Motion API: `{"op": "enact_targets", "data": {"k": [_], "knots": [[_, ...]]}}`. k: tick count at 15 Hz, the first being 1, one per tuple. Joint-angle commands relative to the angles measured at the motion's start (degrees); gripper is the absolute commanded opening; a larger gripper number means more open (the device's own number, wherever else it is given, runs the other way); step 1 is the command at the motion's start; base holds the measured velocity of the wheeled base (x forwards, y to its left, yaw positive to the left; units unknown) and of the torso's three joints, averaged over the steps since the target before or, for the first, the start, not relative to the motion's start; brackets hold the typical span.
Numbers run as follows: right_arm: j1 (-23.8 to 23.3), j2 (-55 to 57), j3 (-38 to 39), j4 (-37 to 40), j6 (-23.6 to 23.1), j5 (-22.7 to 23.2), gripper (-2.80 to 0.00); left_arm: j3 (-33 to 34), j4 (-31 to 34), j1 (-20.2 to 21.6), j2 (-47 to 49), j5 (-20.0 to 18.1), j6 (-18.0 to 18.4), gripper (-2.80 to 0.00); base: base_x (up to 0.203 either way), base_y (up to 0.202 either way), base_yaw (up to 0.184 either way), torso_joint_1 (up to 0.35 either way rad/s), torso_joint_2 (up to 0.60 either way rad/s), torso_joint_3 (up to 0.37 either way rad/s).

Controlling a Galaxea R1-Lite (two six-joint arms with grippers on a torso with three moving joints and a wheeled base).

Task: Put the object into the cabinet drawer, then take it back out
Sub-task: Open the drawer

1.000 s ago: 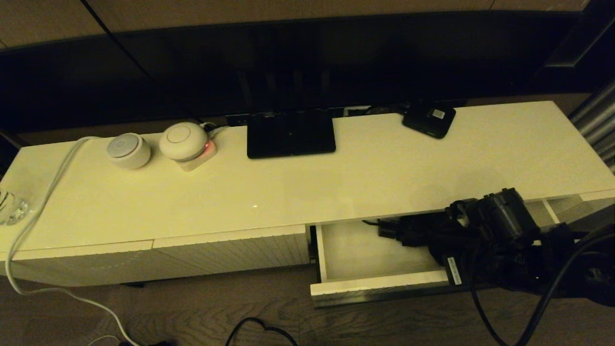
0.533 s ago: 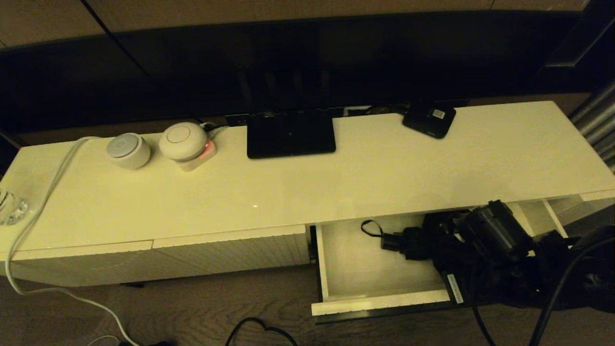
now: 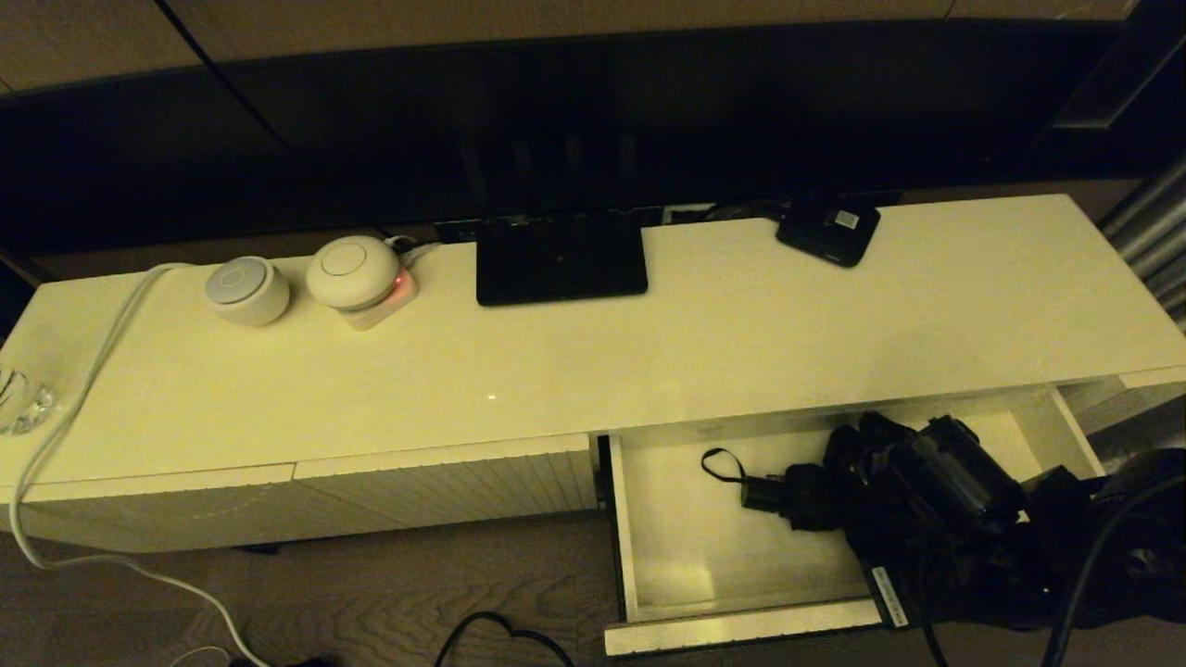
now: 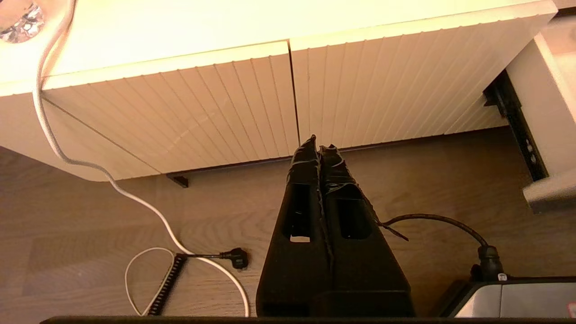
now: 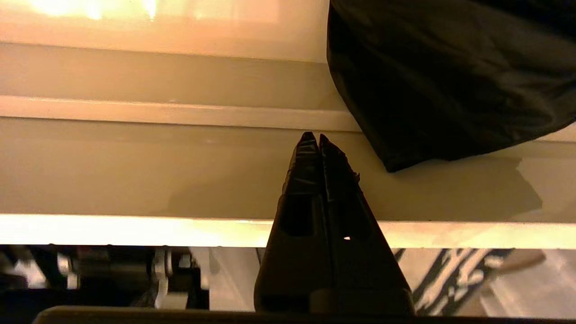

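Observation:
The cream-white cabinet drawer (image 3: 741, 628) stands pulled out at the lower right. Inside it lies the black folding umbrella (image 3: 815, 486), its short handle (image 3: 762, 493) and thin wrist loop (image 3: 718, 460) pointing left. My right arm reaches over the drawer's right half and hides part of the bunched fabric. In the right wrist view my right gripper (image 5: 313, 137) is shut and holds nothing, its tips just past the drawer's front rim (image 5: 135, 231), beside the umbrella fabric (image 5: 450, 76). My left gripper (image 4: 318, 143) hangs shut and idle above the floor before the closed fronts.
On the cabinet top sit a small black box with a white label (image 3: 827, 230), a flat black stand (image 3: 560, 257), two round white devices (image 3: 247, 289) and a glass (image 3: 20, 400). A white cable (image 3: 83, 389) trails to the floor. Closed ribbed fronts (image 3: 445, 491) lie left of the drawer.
The drawer has slid further out toward me, and my right arm has drawn back with it. More of the umbrella and the drawer floor shows now.

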Motion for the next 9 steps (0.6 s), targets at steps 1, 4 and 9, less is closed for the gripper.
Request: {"op": "enact_targets", "data": {"k": [1, 4, 9], "knots": [[1.06, -0.17, 0.28, 1.20, 0.74, 1.00, -2.80, 0.18, 0.00, 0.02, 0.00, 0.02, 0.03, -2.80, 0.000, 0.000, 0.000, 0.000, 0.00, 0.000], [1.61, -0.10, 0.65, 3.07, 1.76, 3.15, -2.80, 0.18, 0.00, 0.02, 0.00, 0.02, 0.03, -2.80, 0.000, 0.000, 0.000, 0.000, 0.00, 0.000], [1.61, -1.13, 3.11, 2.90, 2.10, 3.15, -2.80, 0.18, 0.00, 0.02, 0.00, 0.02, 0.03, -2.80, 0.000, 0.000, 0.000, 0.000, 0.00, 0.000]]}}
